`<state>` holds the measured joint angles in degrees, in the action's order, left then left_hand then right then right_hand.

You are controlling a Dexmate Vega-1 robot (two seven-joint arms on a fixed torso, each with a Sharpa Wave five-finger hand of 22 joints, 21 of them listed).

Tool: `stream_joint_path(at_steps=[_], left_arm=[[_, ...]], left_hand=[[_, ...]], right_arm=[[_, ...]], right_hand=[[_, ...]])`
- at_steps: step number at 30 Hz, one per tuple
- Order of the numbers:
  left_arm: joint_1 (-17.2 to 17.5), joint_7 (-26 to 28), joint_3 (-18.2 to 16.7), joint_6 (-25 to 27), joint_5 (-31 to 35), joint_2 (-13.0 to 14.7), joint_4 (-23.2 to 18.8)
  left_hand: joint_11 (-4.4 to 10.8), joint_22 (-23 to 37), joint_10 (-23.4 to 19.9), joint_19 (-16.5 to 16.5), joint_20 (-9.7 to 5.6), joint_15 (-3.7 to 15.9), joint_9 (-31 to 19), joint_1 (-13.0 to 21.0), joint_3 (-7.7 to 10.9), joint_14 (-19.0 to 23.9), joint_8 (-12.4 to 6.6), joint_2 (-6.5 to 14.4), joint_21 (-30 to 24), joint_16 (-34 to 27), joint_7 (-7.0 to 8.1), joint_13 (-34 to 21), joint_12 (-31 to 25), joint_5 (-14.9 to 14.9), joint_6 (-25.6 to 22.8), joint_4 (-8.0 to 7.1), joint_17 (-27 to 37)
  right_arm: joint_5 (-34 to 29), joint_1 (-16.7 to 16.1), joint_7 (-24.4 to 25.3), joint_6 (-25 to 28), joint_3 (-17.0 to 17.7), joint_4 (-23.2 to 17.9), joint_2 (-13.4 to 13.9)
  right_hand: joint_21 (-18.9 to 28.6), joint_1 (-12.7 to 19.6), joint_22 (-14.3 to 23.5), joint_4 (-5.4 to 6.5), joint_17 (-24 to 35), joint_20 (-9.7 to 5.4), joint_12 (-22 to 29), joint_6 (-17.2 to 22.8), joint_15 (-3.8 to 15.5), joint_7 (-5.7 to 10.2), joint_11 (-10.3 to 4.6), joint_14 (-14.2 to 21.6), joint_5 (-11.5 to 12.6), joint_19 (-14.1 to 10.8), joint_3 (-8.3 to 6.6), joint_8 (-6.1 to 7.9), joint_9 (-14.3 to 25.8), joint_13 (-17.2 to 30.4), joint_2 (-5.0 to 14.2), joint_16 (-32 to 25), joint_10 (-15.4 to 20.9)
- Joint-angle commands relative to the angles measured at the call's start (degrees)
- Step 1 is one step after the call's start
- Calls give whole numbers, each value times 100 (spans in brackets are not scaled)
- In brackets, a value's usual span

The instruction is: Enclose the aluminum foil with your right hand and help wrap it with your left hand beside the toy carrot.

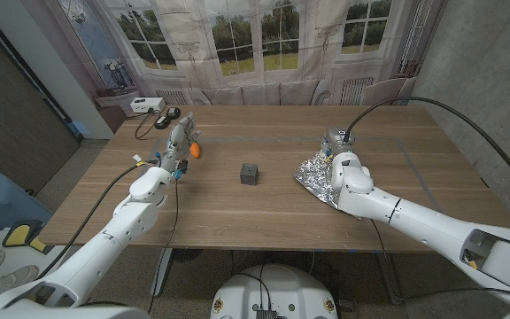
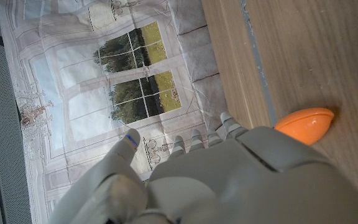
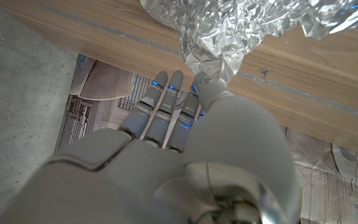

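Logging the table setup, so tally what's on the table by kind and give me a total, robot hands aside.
Aluminum foil: 1
Toy carrot: 1
Small dark cube: 1
White box at the far corner: 1
Dark devices beside it: 2
Total: 6

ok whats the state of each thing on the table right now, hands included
aluminum foil: crumpled, lying on the table, one edge at the right hand
right hand: at the foil, thumb and a finger on its edge
left hand: raised beside the toy carrot, holding nothing, fingers apart
toy carrot: lying on its side on the table, untouched
small dark cube: standing mid-table, clear of both hands
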<state>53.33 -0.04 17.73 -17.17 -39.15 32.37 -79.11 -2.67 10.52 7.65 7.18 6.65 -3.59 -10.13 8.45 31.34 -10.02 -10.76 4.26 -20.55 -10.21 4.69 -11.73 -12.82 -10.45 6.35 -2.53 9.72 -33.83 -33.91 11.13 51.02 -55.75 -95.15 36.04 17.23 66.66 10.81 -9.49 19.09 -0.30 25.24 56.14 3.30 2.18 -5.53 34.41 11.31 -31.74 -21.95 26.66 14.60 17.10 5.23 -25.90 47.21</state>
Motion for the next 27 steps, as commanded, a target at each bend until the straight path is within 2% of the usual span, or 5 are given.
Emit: stream_joint_path(at_steps=[1,7,12,18,27], left_arm=[[-66,-42,40,30,13,-20,63],[-93,-74,59,38,4,-36,93],[-128,-106,79,16,20,-51,128],[-121,-110,75,8,19,-44,105],[-44,-92,34,-43,3,-20,42]], left_hand=[[-31,21,-11,0,18,-27,-19,-56,-26,-138,-1,26,6,-17,-5,-5,-1,-54,-17,-3,24],[-20,21,-11,-2,15,-22,-19,-64,-32,-145,2,29,13,-15,-5,-4,0,-57,-13,-4,23],[-28,21,-3,-2,18,-20,-19,-72,-37,-146,3,32,20,-15,-9,-4,3,-59,-12,-3,22],[-28,21,-6,-3,18,-24,-18,-79,-42,-150,7,35,28,-14,-6,-3,2,-62,-5,-2,21],[-27,21,-7,-8,22,-28,-18,-86,-47,-139,5,41,37,-18,-2,-2,3,-66,-12,1,20]], right_arm=[[18,-296,602,-196,299,-28,-52],[225,-597,1027,-515,661,-279,-8],[568,-924,1463,-1046,1083,-498,6],[948,-1181,1715,-1615,1446,-693,5],[1035,-1312,1887,-2139,1573,-823,-5]], right_hand=[[45,46,26,32,86,-69,115,-89,965,-42,62,118,74,-10,95,109,145,93,1,-52,121],[63,54,31,69,93,-93,143,-138,952,-31,17,74,114,-32,116,180,243,148,57,5,112],[76,65,35,80,119,-119,155,-175,969,-14,-26,81,136,-46,154,232,313,188,71,8,89],[88,66,40,100,134,-129,177,-218,964,1,-41,56,163,-46,197,303,407,238,94,46,76],[111,76,47,119,143,-129,208,-269,963,-3,-60,42,208,-53,250,425,554,312,124,119,54]])
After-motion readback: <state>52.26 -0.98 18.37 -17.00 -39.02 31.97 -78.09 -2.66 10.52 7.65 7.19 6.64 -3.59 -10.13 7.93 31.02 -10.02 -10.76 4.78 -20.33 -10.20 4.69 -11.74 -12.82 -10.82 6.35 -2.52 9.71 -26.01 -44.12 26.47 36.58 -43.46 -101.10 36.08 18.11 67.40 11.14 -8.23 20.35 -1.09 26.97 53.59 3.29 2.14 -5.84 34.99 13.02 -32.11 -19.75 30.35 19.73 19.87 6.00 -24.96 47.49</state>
